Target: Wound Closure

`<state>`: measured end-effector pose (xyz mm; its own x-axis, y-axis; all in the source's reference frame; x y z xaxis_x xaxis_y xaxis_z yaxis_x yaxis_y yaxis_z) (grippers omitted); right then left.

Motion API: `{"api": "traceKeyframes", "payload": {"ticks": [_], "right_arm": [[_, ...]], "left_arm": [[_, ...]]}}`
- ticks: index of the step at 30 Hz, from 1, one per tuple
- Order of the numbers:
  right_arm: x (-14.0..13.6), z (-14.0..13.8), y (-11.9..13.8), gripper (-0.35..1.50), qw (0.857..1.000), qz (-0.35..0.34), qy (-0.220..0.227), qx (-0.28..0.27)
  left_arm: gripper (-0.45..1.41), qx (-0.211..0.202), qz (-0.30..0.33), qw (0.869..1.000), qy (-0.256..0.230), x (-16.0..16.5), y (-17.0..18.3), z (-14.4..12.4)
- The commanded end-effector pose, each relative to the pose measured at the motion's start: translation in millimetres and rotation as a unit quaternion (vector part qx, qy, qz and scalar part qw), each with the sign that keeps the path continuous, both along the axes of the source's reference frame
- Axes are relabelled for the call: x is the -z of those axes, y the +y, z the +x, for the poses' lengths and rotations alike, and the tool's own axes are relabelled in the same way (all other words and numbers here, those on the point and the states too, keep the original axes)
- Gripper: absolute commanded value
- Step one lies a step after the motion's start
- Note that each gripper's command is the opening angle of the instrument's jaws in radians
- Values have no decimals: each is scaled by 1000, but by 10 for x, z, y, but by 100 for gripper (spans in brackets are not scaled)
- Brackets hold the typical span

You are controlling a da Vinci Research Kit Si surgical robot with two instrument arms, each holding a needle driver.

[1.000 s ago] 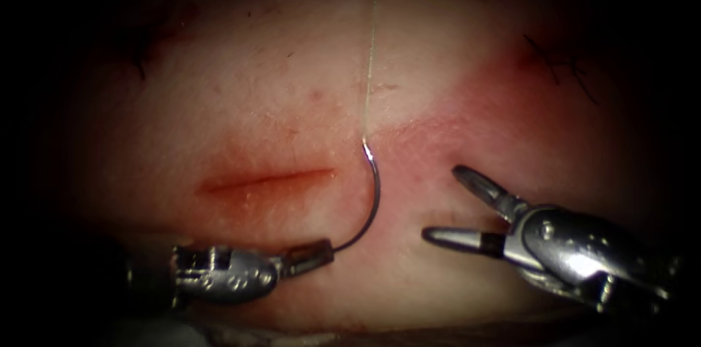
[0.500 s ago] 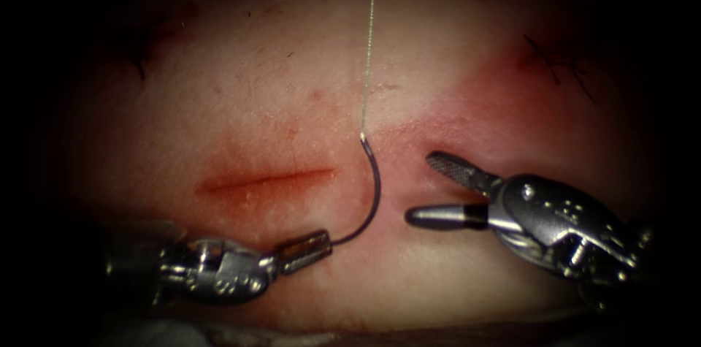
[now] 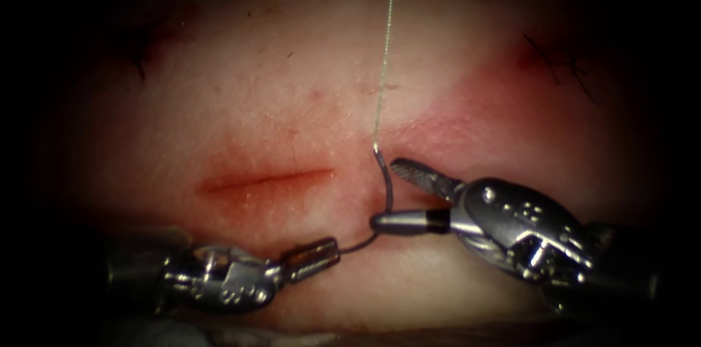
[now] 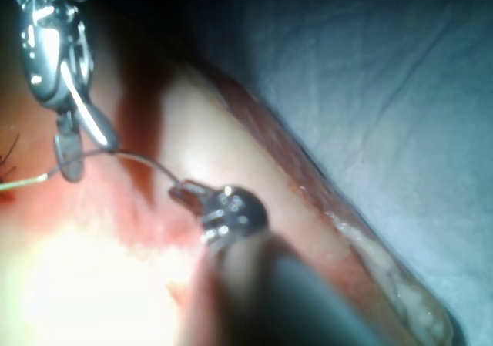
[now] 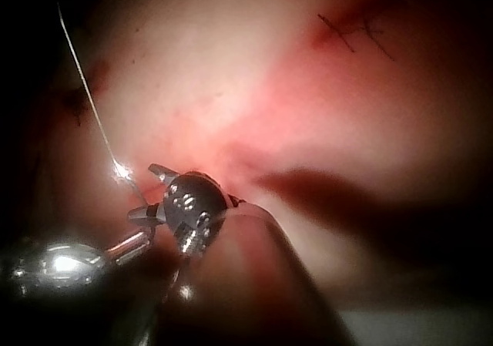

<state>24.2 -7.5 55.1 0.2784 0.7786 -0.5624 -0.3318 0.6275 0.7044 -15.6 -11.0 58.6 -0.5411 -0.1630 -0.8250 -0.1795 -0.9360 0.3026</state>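
Now, line by line:

Change: over the last second the right claw (image 3: pixel 394 195) has moved leftward from well right of the needle (image 3: pixel 384 190) until its spread jaws straddle the needle's shaft; the left claw (image 3: pixel 312 257) has kept its grip and shifted only slightly.
Meaning for the task: my judgement is that a hand-over of the needle is being set up, since one tool holds it and the other now brackets it; no closing of the right jaws shows yet.
Left claw: clamped on the needle at the tip end of its curve, below and to the right of the cut (image 3: pixel 266 180).
Right claw: wide, holding nothing; its lower jaw lies across the needle's mid-curve and its upper jaw sits just beside the thread end of the needle.
Needle: free of the tissue (image 3: pixel 292 98), arcing up above the surface, right of the cut's right end.
Thread (image 3: pixel 384 55): runs straight up from the needle's rear end and out of the endoscope view's top edge.
Cut: open, unstitched along its visible length, with red fluid (image 3: pixel 241 197) around it.
Count: two tools, one needle, one strand of thread, one open cut, and dark old stitch marks (image 3: pixel 558 62) at upper right.
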Motion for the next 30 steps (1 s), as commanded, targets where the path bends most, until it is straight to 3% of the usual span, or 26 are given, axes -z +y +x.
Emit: {"api": "traceKeyframes", "payload": {"ticks": [1,3,4,6,14,17,18,20,21,22,24,26,30], "right_arm": [[-6,9,-5,91,1000,3,2,0],[-6,9,-5,66,1000,6,1,0],[-5,9,-5,40,1000,7,1,1],[-5,8,-4,-35,1000,6,-1,0],[1,0,4,-35,1000,3,-12,-15],[0,-7,8,-35,1000,3,-9,-15],[-1,-11,9,-35,1000,-2,-8,-11],[-2,-14,10,-35,1000,-13,-7,-4],[-3,-15,11,-35,1000,-17,-6,2],[-3,-16,12,-35,1000,-20,-2,9],[-5,-18,14,-35,999,-30,7,24],[-7,-18,17,-35,997,-48,19,50],[-9,-18,22,-35,994,-70,34,82]], "left_arm": [[-45,-2,0,1000,0,-5,-6,-5],[-45,-2,0,1000,0,-5,-6,-5],[-45,-2,0,1000,0,-5,-5,-5],[-45,-3,1,1000,-1,-5,-5,-5],[-40,-13,-1,1000,-10,-6,-4,-8],[-6,-17,14,999,-27,-5,-2,-7],[24,-13,34,999,-40,-3,1,-5],[54,-9,62,996,-61,2,6,-4],[78,-5,85,994,-73,4,8,-3],[96,7,126,988,-92,8,11,-1],[111,15,181,977,-116,16,14,3],[113,-11,251,955,-158,31,23,12],[104,-54,333,926,-168,50,46,22]]}}
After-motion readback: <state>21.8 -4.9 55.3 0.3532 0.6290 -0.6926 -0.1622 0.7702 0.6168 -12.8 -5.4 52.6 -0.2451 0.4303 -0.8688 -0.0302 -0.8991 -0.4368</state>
